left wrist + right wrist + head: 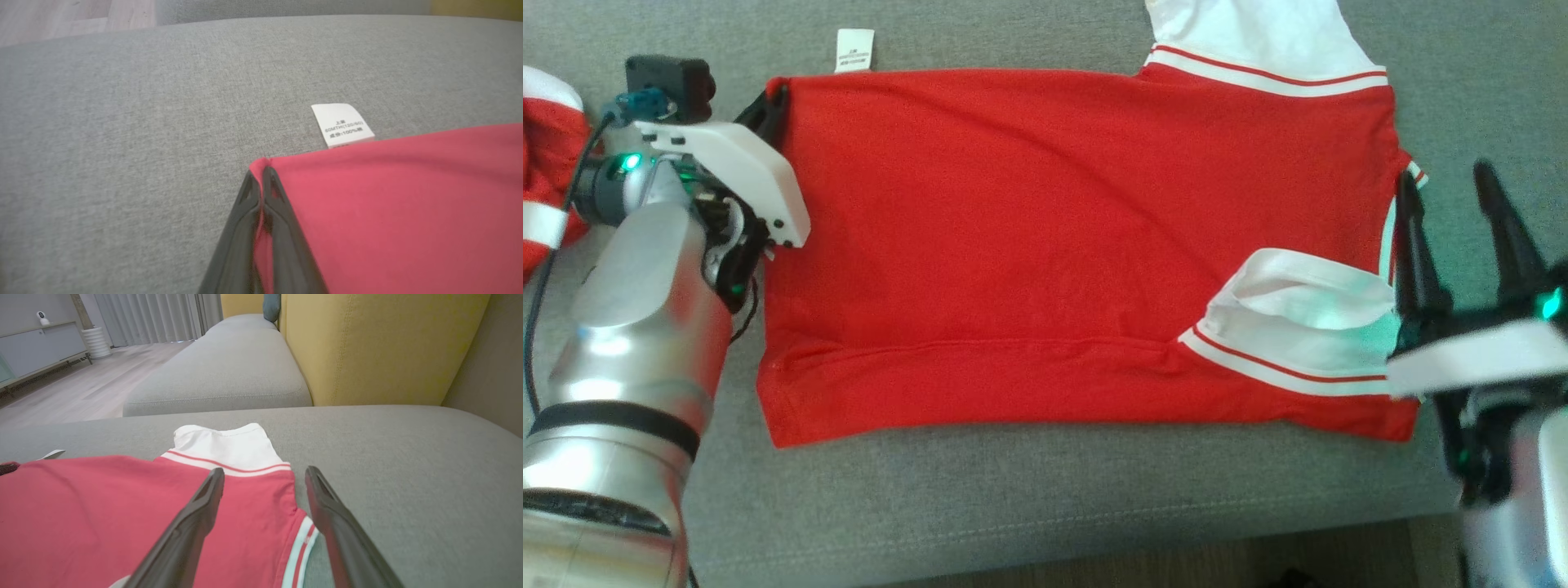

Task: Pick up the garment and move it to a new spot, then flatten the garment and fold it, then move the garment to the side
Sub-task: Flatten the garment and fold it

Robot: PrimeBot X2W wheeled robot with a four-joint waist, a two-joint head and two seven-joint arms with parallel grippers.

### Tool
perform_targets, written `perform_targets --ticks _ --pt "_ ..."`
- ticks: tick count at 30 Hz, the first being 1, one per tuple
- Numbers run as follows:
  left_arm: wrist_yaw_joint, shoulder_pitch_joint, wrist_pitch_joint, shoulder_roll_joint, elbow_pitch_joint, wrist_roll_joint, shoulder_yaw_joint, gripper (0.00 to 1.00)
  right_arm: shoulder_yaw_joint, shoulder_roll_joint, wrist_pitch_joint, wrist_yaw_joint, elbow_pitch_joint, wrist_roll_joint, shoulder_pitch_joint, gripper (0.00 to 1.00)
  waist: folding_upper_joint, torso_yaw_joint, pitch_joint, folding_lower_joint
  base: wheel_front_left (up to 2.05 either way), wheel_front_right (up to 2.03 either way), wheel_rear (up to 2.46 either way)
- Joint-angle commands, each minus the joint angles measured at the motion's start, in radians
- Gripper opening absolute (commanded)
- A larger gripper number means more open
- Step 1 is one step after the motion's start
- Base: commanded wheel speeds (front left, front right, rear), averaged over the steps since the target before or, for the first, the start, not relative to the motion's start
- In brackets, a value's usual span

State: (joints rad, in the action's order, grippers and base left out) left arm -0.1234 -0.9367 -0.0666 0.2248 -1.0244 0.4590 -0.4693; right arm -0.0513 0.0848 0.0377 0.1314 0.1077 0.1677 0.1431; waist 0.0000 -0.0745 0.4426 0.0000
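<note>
A red garment (1029,245) with white, red-striped sleeves lies spread flat on the grey cushion (1029,506). Its far sleeve (1258,37) points up the head view; the near sleeve (1298,318) is folded over the body. My left gripper (768,102) is shut on the garment's far left corner (261,163), red cloth pinched between its fingers (245,212). A white care label (342,124) sticks out beside that corner. My right gripper (1450,184) stands open over the garment's right edge, one finger (196,510) above the red cloth (102,514), the other above the cushion.
Another red and white cloth (547,155) lies at the far left behind my left arm. A yellow backrest (376,347) rises past the cushion, with a second grey seat (229,367) beyond. The cushion's front edge (1054,563) runs along the bottom.
</note>
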Motion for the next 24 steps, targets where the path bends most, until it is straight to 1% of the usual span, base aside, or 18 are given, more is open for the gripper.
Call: perform_targets --ticks 1,4,8,9,17,24 --pt "0.005 -0.026 -0.018 0.029 -0.005 -0.008 0.019 0.0 0.008 0.036 0.018 -0.001 0.001 0.015 0.079 1.0 0.0 0.007 -0.001 0.0 0.0 0.0 0.0" --pt "0.005 -0.042 -0.039 0.011 -0.011 -0.008 0.012 0.0 -0.003 0.075 0.043 -0.001 -0.075 0.04 0.185 1.0 0.0 0.024 0.006 0.0 0.0 0.0 0.0" --pt "0.003 -0.061 -0.067 -0.021 -0.011 -0.007 -0.002 0.0 0.007 0.125 0.067 -0.001 -0.22 0.081 0.335 1.0 0.0 0.059 0.025 0.0 0.0 0.0 0.0" --pt "0.003 -0.061 -0.067 -0.021 -0.011 -0.007 -0.002 0.0 0.007 0.125 0.067 -0.001 -0.22 0.081 0.335 1.0 0.0 0.059 0.025 0.0 0.0 0.0 0.0" --pt "-0.003 -0.109 -0.112 -0.08 0.001 -0.018 -0.05 0.0 0.052 0.182 0.118 -0.001 -0.535 0.103 0.599 1.0 0.0 0.128 0.08 0.0 0.0 0.0 0.0" --pt "-0.006 -0.143 -0.14 -0.098 0.011 -0.011 -0.076 0.0 0.104 0.205 0.141 -0.001 -0.736 0.095 0.757 1.0 0.0 0.155 0.127 0.0 0.0 0.0 0.0"
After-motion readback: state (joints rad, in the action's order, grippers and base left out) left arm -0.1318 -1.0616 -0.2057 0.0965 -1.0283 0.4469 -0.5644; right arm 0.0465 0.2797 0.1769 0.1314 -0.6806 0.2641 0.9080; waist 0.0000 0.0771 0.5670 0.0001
